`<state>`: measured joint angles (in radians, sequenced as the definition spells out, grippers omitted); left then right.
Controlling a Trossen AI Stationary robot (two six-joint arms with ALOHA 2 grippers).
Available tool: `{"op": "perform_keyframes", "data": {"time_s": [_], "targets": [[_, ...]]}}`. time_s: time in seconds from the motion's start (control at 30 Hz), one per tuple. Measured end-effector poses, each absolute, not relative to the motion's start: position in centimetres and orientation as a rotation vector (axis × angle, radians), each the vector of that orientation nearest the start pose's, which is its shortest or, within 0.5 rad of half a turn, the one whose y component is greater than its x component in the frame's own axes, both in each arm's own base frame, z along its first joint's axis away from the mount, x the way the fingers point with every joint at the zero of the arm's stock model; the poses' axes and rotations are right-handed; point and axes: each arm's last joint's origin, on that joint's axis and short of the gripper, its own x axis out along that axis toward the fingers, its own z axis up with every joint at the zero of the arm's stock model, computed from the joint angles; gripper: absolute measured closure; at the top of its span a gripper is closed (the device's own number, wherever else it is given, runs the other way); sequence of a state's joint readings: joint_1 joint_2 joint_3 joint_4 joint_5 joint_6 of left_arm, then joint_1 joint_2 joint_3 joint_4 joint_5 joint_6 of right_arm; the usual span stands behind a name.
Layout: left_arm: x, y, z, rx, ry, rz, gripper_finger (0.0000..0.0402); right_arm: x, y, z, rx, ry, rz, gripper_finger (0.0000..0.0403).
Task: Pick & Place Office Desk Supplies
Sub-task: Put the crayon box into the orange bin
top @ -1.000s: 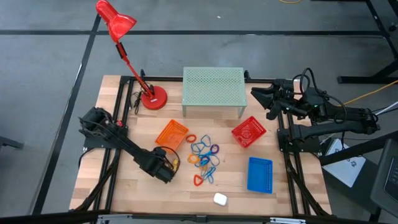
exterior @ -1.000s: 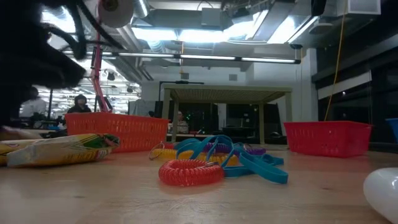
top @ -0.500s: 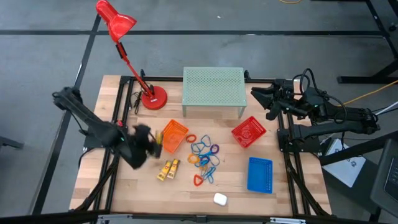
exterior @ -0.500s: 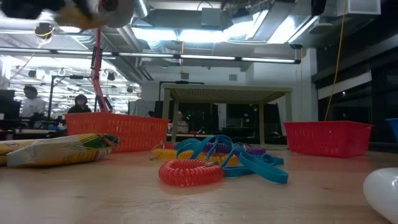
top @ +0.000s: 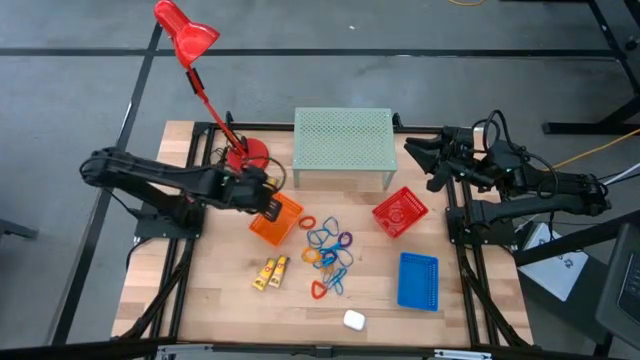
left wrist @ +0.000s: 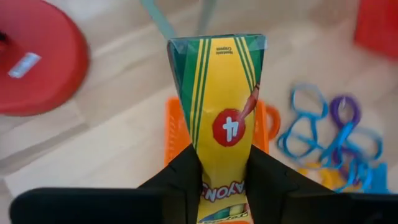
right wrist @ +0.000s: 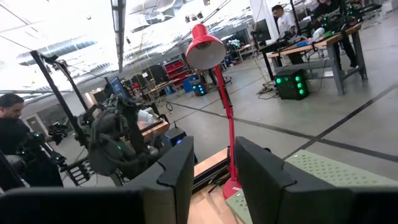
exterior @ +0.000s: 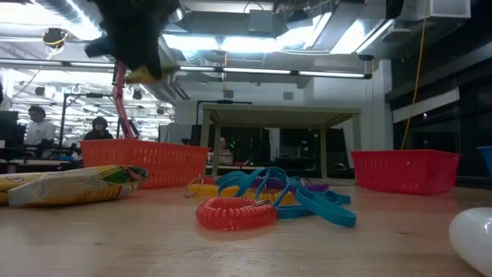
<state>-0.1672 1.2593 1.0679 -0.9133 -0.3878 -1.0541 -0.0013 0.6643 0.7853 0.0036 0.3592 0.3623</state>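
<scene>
Left gripper (left wrist: 225,186) up over the small orange mesh basket (top: 277,217), jaws clamped on a stubby yellow crayon pack (left wrist: 224,118). Right gripper (top: 412,155) parked at surface edge, jaws apart.

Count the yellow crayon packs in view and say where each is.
3. One yellow crayon pack is held in the left gripper above the orange mesh basket; two lie side by side on the wooden table.

Wooden table (top: 200,300) bears baskets (top: 418,280), loops (top: 330,250), perhaps crayon packs (top: 270,272).
</scene>
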Motion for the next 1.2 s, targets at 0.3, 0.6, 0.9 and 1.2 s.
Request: {"op": "perform_keyframes", "data": {"time_s": [0.3,0.6,0.9,1.2], "targets": [[26.2,-3.1,25.3,-0.671,1.012,0.591,0.0253,14.2,-1.0,36.7,0.372,-0.187,-0.334,0.0285],[25.3,-4.2,26.3,-0.775,0.958,0.606,0.0211,14.2,-1.0,36.7,0.370,-0.185,-0.327,0.0285],[21.5,-8.5,29.8,-0.941,0.747,0.545,0.0211,14.2,-1.0,36.7,0.370,-0.186,-0.322,0.0285],[22.9,-16.8,24.4,-1.040,1.031,0.468,0.0213,14.2,-1.0,36.7,0.365,-0.185,-0.323,0.0285]]}}
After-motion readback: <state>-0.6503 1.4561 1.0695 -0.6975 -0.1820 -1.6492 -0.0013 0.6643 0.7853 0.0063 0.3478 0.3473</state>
